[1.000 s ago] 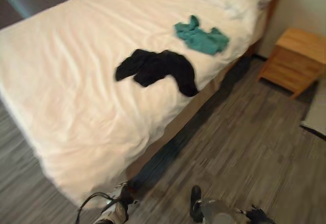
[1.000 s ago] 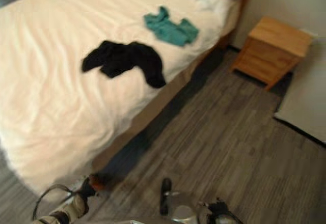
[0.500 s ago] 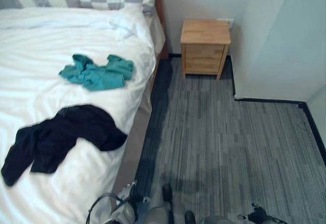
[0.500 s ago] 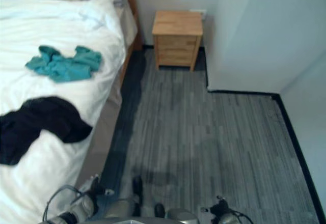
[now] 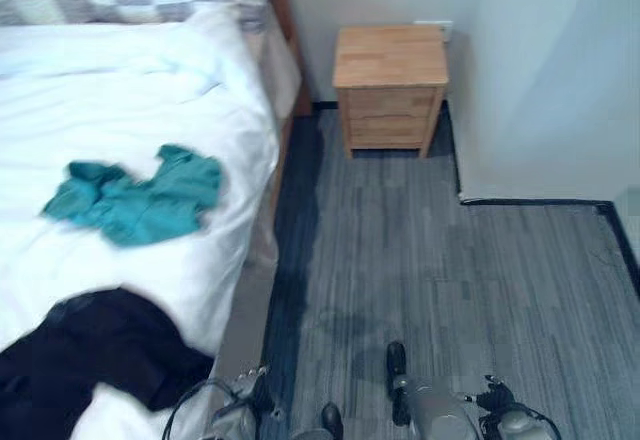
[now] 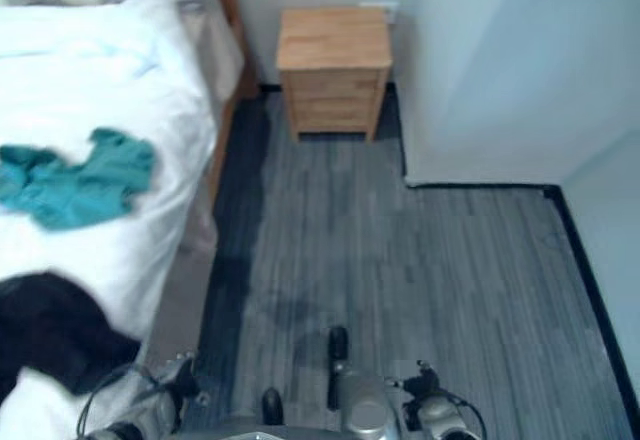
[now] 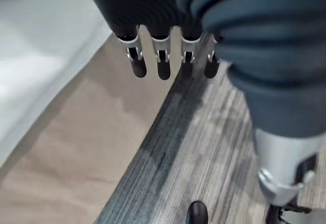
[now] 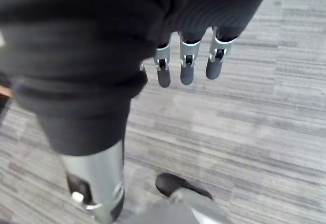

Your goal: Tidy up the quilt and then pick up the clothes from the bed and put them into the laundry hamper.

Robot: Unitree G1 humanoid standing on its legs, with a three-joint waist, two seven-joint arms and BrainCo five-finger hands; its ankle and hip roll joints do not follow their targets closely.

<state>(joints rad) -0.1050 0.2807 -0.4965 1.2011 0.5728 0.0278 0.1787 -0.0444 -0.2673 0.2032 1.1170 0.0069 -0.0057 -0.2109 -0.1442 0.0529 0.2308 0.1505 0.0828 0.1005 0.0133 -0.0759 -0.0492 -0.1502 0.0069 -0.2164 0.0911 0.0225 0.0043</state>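
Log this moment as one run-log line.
left hand: open, idle | right hand: open, idle | teal garment, black garment: on bed | hamper: unseen

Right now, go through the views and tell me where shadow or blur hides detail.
Left eye view: a dark shadow band on the grey floor beside the bed; the crumpled teal garment looks slightly smeared. Left wrist view: the left hand is sharp, the white quilt soft. Right wrist view: the right hand is sharp.

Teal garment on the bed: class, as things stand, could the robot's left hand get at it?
Probably not yet. The left hand hangs open and low beside the bed's edge, over the floor. The teal garment lies further up the white quilt, beyond the black garment. Nothing covers it.
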